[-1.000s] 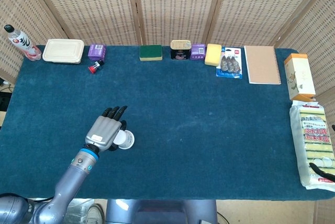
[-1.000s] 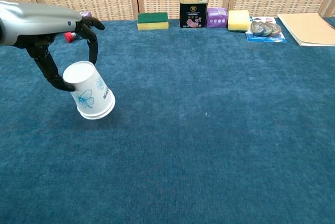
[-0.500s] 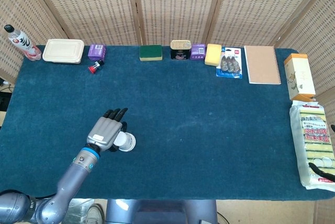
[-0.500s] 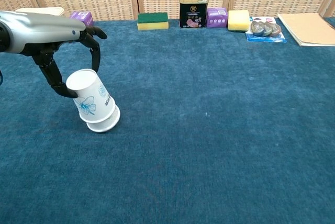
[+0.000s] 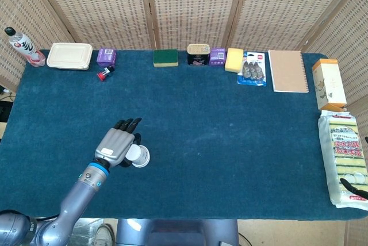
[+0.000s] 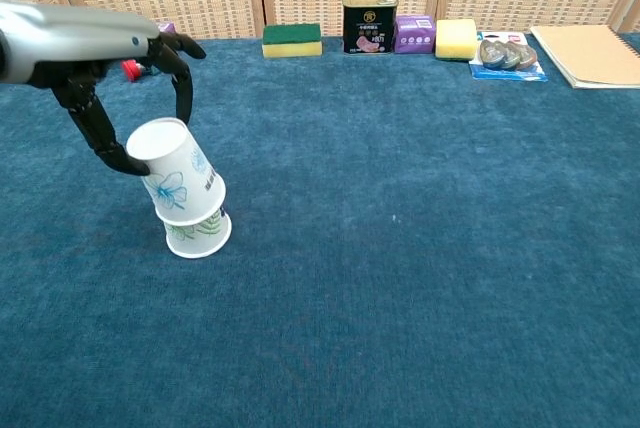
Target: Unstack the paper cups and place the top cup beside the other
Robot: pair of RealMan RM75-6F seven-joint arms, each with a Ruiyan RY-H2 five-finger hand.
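The left hand point(image 6: 120, 98) pinches the top cup point(image 6: 175, 170), seemingly near its base; light, crushable paper wants a gentle grip while the lower cup point(image 6: 198, 232) slips free.

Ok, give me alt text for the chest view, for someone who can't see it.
The left hand grips the top cup of two upside-down nested paper cups, tilted and partly lifted off the bottom cup, on a blue table. Along the far edge sit a sponge, a can and a notebook.
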